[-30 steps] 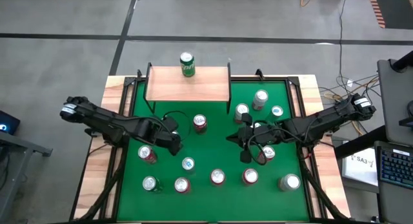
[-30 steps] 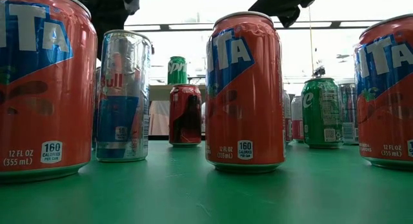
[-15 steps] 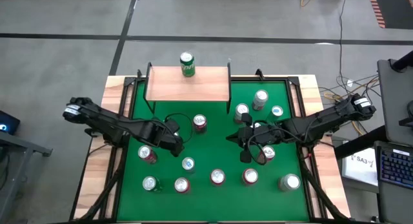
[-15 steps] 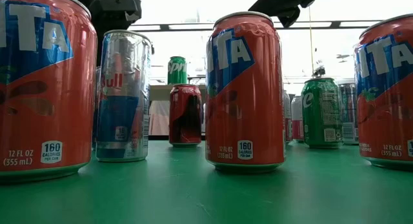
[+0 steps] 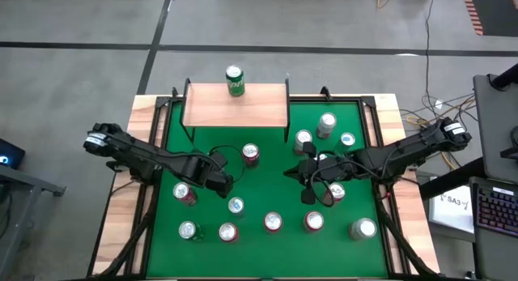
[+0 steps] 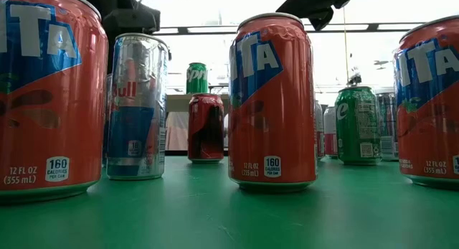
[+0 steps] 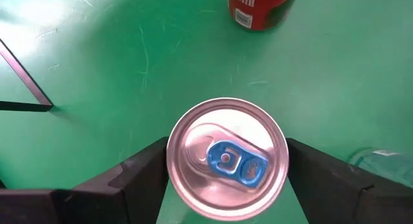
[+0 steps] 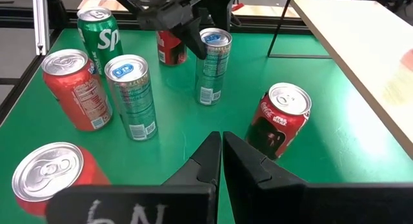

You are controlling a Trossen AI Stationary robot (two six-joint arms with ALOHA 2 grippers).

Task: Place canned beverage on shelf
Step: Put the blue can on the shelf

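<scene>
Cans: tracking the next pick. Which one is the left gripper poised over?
The slim silver can with the blue pull tab: the left gripper hangs right above it, one of its open fingers at each side.

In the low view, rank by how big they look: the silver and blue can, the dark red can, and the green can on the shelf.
1. Silver and blue can, nearest the camera.
2. Dark red can.
3. Green can on the shelf, farthest back.
Nearness, not true size, sets this order.

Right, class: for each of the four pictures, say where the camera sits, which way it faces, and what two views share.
High: overhead, slanting down; both arms, shelf.
Low: table height, level across cans; arm parts overhead.
Left wrist: looks down on the slim can between open left gripper fingers.
Right wrist: faces across the table past shut right gripper.
Shared: the slim can shows in both wrist views.
</scene>
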